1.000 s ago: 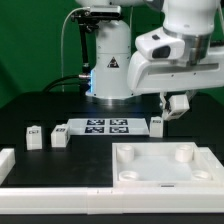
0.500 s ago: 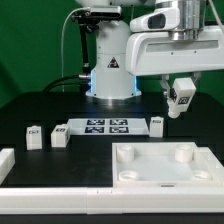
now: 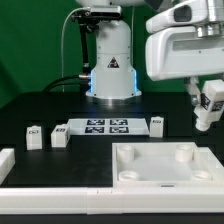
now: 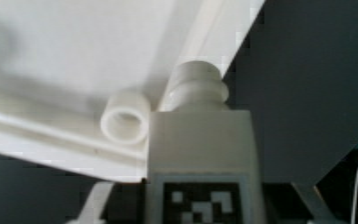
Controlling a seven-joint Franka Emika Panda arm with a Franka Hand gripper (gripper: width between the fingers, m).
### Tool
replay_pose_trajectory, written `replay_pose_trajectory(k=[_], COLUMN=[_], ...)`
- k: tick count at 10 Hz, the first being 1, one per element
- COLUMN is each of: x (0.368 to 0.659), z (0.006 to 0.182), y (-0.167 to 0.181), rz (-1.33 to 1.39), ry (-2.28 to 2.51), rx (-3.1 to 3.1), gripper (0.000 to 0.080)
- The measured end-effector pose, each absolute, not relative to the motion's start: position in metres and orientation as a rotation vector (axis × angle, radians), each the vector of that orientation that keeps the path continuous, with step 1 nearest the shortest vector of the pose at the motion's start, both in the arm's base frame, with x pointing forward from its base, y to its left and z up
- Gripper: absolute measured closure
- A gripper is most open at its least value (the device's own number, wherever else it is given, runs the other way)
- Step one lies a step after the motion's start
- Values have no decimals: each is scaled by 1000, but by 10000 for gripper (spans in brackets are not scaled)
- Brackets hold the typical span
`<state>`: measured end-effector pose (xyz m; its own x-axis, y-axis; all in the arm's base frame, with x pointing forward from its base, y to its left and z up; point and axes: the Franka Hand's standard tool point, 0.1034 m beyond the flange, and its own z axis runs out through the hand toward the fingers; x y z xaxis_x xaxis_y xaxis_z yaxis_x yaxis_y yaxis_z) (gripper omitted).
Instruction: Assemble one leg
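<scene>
My gripper [image 3: 207, 108] is shut on a leg [image 3: 208, 104], a small white blocky peg with a black-and-white tag, held in the air at the exterior view's right, above and beyond the right edge of the large white square slab [image 3: 165, 166]. In the wrist view the held leg [image 4: 201, 135] fills the centre, its tag facing the camera and its round stud pointing away. The slab [image 4: 69, 60] lies below it with a round corner socket [image 4: 123, 122] beside the leg. Three more legs stand on the table: two [image 3: 34, 137] [image 3: 59, 136] at the left, one [image 3: 157, 125] by the marker board.
The marker board [image 3: 105, 127] lies flat at the table's middle, in front of the robot base [image 3: 112, 75]. A white L-shaped rail [image 3: 40, 185] runs along the front and left edge of the table.
The gripper has moved to the exterior view's right and slightly upward, carrying the leg away from the marker board and out past the slab's right side.
</scene>
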<state>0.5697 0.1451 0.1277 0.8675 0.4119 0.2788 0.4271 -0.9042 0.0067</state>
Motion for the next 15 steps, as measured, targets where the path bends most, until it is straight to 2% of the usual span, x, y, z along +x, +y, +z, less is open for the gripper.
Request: replay_pose_trajectory(k=[4,6,8,9,11,12,15], x=[570,593,612,612,617,613,614], z=[125,111,109,109,107,102,101], y=[144,139,144,144,136,134,133], rz=[-423,-424,-508,-517,-722,-687,-690], ry=[-677,-712,-706,-706,-713,-713,-718], rx=[-2982,-2974,-2957,-2955,-2918,-2926,-2926], gripper=[512,512,512,512,512,512,512])
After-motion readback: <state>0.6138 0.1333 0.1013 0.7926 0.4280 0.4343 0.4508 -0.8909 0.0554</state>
